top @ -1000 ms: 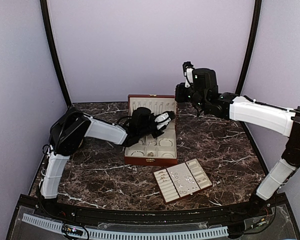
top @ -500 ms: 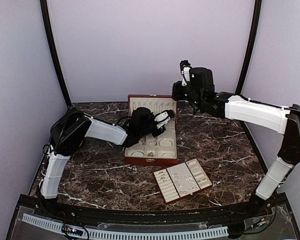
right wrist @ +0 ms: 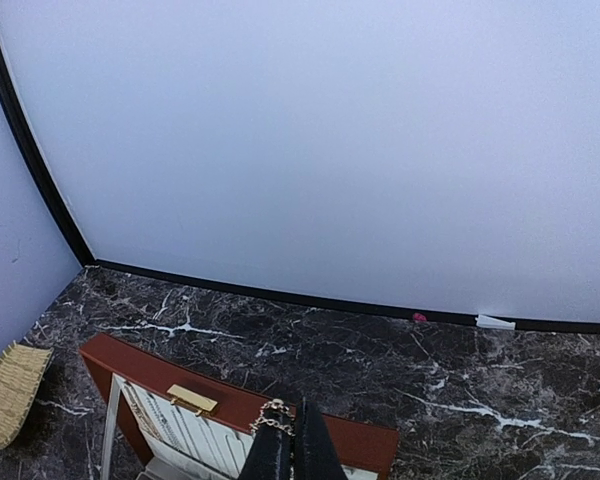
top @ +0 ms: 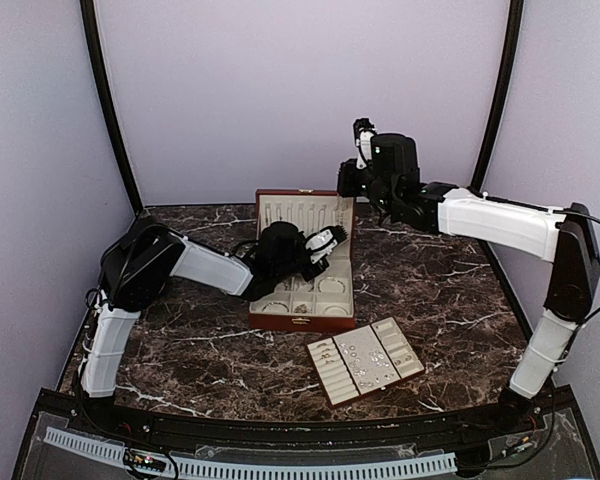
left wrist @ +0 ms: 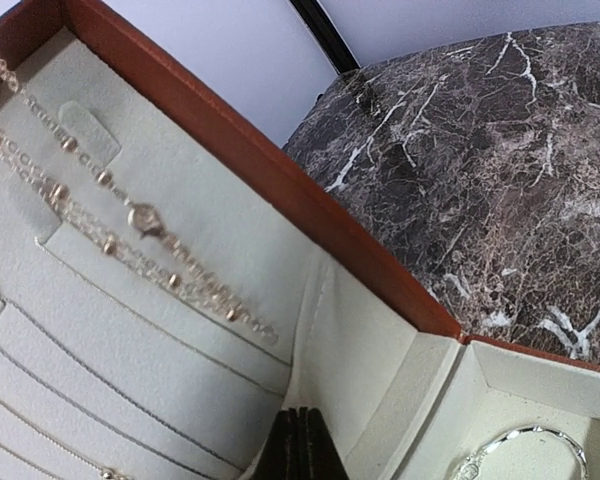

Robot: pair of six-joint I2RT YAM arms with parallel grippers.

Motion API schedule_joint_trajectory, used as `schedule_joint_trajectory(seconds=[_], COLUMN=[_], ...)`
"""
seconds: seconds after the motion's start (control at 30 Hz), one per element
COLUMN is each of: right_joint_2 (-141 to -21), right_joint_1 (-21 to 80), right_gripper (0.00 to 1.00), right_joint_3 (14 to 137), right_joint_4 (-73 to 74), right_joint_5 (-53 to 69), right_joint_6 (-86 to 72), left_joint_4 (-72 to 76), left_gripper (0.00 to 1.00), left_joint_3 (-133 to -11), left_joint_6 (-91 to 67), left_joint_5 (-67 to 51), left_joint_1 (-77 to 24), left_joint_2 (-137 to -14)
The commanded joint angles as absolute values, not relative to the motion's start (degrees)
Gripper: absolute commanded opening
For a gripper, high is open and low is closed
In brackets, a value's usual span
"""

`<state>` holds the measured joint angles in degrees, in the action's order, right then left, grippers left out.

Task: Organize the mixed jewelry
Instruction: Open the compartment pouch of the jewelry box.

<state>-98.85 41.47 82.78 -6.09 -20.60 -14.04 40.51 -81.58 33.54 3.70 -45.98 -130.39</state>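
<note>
The red-brown wooden box [top: 302, 318] stands open, its cream-lined lid [top: 303, 210] upright. Tiny silvery jewelry pieces [top: 365, 355] lie on the cream slotted tray [top: 412, 364] in front of it. My left gripper [top: 327, 240] is shut inside the box, close to the lid lining [left wrist: 180, 330], and nothing shows between its fingers [left wrist: 302, 445]. Beaded chains [left wrist: 145, 220] hang on the lining and a silvery bangle [left wrist: 525, 450] lies in a compartment. My right gripper [top: 346, 182] hovers over the lid's top right corner, shut on a small gold-toned chain [right wrist: 276, 420].
The lid's brass clasp [right wrist: 192, 399] faces the right wrist camera. A woven straw object [right wrist: 10, 390] lies on the marble at the far left by the left wall. Curved black frame posts [top: 105, 100] stand at both back corners.
My right arm has moved slightly left near the lid's top right corner. My left gripper has shifted slightly inside the box.
</note>
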Motion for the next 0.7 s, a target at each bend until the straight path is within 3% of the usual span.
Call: schedule_joint_trajectory(seconds=[0.0, 0.47, 0.67], right_joint_2=[-100.8, -102.3, -101.5], right_joint_1=[41.0, 40.5, 40.4], right_gripper=[0.00, 0.00, 0.00], right_joint_3=[84.7, 83.8, 84.7], right_joint_4=[-9.6, -10.6, -10.6], right_joint_5=[-20.7, -20.4, -19.5], right_joint_6=[-13.1, -13.3, -13.2], left_joint_4=[39.6, 42.5, 45.1], left_gripper=[0.00, 0.00, 0.20], left_joint_3=[-79.7, -77.5, -77.9], left_joint_6=[32.6, 32.0, 34.3], left_joint_5=[3.7, 4.3, 4.2], left_joint_1=[-45.9, -45.9, -45.9], left_joint_2=[-128.3, -125.6, -124.1])
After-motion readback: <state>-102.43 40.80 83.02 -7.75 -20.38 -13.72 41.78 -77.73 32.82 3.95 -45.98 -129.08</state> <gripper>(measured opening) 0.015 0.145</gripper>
